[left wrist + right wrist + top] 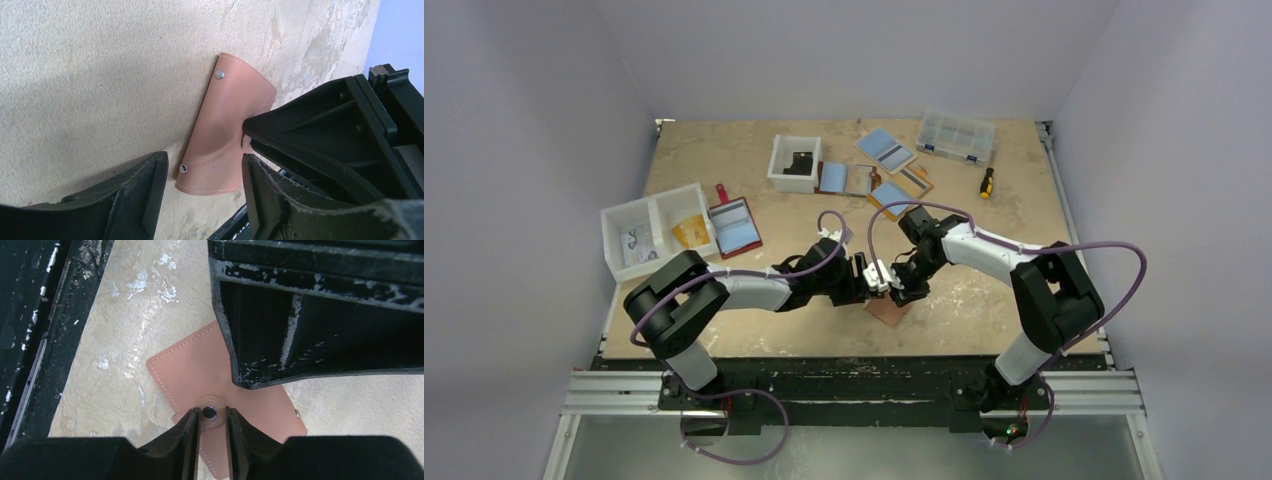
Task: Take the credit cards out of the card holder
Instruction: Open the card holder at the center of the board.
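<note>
The card holder [886, 312] [225, 125] [190, 365] is a tan-brown wallet lying folded shut near the table's front edge. No credit cards show; they are hidden inside it or out of view. My left gripper [869, 283] [204, 165] straddles one end of the holder, jaws wide, with a gap on one side. My right gripper [907, 290] [210, 415] comes down from the other side. Its narrow jaws flank the holder's snap tab [209, 401] and stand just at the tab's edges. One left finger [300, 340] looms across the right wrist view.
Two white bins [659, 230] [794, 163] stand at the left and back. An open dark red wallet [734, 228], orange wallets [894, 190], a clear organizer box [956, 135] and a screwdriver [987, 182] lie behind the arms. The table's front rail [854, 370] is close.
</note>
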You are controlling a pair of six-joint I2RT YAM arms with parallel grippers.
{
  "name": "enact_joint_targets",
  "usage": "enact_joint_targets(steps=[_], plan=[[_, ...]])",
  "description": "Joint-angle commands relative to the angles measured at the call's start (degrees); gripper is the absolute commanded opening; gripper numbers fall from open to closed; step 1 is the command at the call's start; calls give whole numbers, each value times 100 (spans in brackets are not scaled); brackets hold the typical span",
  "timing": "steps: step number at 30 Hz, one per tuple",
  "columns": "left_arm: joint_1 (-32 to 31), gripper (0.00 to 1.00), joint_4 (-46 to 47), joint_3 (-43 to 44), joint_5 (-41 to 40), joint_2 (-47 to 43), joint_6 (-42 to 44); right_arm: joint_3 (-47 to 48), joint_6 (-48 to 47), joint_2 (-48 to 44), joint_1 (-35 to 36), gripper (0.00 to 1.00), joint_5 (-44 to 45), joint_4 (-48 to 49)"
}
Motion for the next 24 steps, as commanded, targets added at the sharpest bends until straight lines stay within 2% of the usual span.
enact_joint_targets(steps=[1,5,6,12,20,24], plan=[[-62,61,-463,-198,-49,238,-14,-214,-97,-12,57,25,290,97],[-63,65,-215,-358,28,217,-129,-251,-90,-123,57,2,168,20],[-62,67,-119,-417,56,202,-171,-237,-50,-179,59,0,68,5],[-55,77,509,-784,191,-61,-327,-242,492,-927,-55,0,-602,193],[-45,77,1454,-1218,409,-124,-628,-181,589,-1625,-276,0,-1302,-46],[-14,77,1375,-1298,248,-438,-674,-59,774,-1676,-366,0,-1397,-90]])
